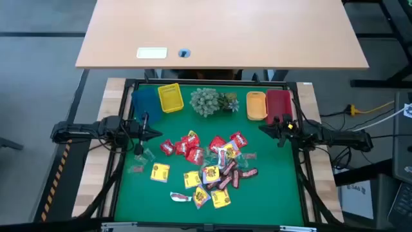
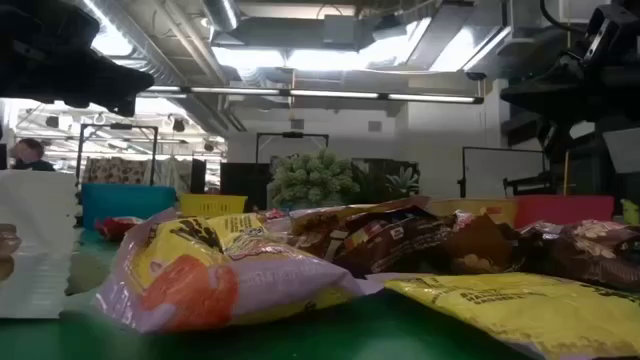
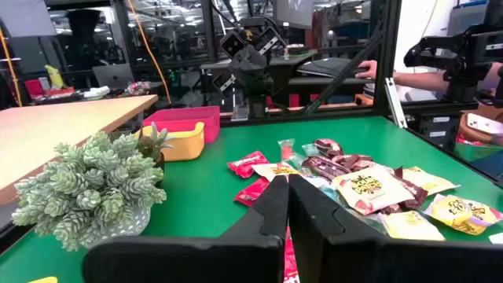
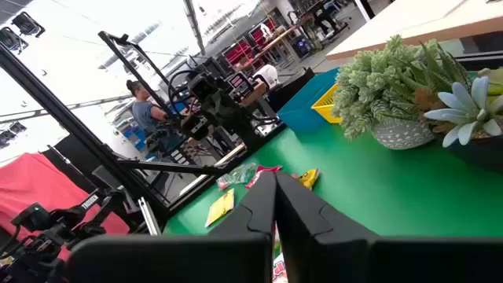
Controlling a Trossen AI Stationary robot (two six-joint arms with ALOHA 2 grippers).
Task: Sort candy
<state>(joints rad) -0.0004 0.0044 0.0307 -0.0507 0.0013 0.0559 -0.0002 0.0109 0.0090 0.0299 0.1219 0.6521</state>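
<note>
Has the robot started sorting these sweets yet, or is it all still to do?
Nothing looks sorted yet. The candy lies in one mixed heap on the green mat; no sweets show in the yellow bin or the red bin. Nothing is in hand: the left gripper and right gripper are shut and empty, at the mat's sides. All of the sorting is left.

I see the green table (image 1: 129, 193) carrying candy (image 1: 205, 169) between my pincers, bins (image 1: 170, 97) and plant (image 1: 207, 101) beyond them.
</note>
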